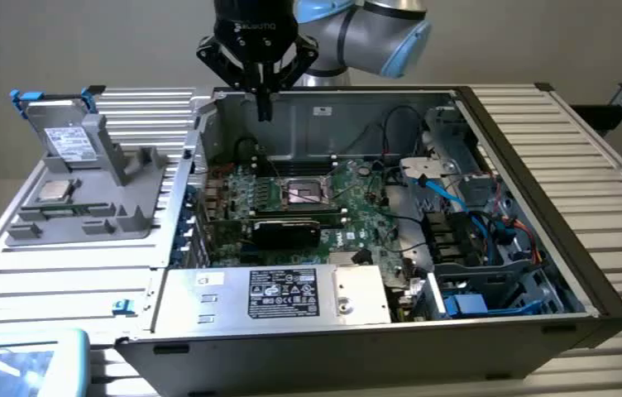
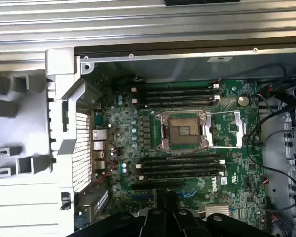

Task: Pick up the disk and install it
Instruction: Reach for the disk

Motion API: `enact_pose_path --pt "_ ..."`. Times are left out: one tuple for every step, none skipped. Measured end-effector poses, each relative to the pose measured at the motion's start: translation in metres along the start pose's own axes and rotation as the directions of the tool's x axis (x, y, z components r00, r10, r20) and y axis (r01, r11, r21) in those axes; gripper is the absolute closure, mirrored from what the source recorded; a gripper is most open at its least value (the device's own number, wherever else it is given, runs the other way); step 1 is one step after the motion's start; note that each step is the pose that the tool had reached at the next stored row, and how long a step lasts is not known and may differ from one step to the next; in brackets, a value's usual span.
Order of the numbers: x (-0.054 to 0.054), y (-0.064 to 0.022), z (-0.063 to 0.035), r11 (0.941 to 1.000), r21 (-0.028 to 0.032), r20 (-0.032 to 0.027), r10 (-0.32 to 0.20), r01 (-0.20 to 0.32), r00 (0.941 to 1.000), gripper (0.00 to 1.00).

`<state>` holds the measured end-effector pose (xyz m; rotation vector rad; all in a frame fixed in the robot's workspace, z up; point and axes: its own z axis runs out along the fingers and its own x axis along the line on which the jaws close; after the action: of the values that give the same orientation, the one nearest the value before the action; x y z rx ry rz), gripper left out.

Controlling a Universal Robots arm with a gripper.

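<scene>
The disk (image 1: 69, 136), in its blue carrier, leans upright at the back of a grey holder (image 1: 123, 217) on the slatted table (image 1: 57, 277), well apart from the gripper (image 1: 264, 109). A small square chip (image 1: 55, 191) lies on the holder just in front of it. To the exterior view's right stands the open computer case (image 1: 344, 351); the gripper hangs over its rear edge, above the motherboard (image 1: 344, 219), fingers pressed together with nothing between them

Disk (image 1: 69, 142) on stand (image 1: 96, 217), beside computer case (image 1: 344, 112)
</scene>
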<state>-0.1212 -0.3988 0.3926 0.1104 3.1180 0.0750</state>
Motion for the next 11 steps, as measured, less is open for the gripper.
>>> enact_pose_path --pt "0.0 0.0 0.0 1.0 0.0 0.0 0.0 0.0 1.0 0.89" --pt "0.0 0.0 0.0 1.0 0.0 0.0 0.0 0.0 1.0 0.89" --pt "0.0 0.0 0.0 1.0 0.0 0.0 0.0 0.0 1.0 0.89" --pt "0.0 0.0 0.0 1.0 0.0 0.0 0.0 0.0 1.0 0.89" --pt "0.0 0.0 0.0 1.0 0.0 0.0 0.0 0.0 1.0 0.89" --pt "0.0 0.0 0.0 1.0 0.0 0.0 0.0 0.0 1.0 0.89" --pt "0.0 0.0 0.0 1.0 0.0 0.0 0.0 0.0 1.0 0.89" --pt "0.0 0.0 0.0 1.0 0.0 0.0 0.0 0.0 1.0 0.89" --pt "0.0 0.0 0.0 1.0 0.0 0.0 0.0 0.0 1.0 0.89" --pt "0.0 0.0 0.0 1.0 0.0 0.0 0.0 0.0 1.0 0.89" --pt "0.0 0.0 0.0 1.0 0.0 0.0 0.0 0.0 1.0 0.89"
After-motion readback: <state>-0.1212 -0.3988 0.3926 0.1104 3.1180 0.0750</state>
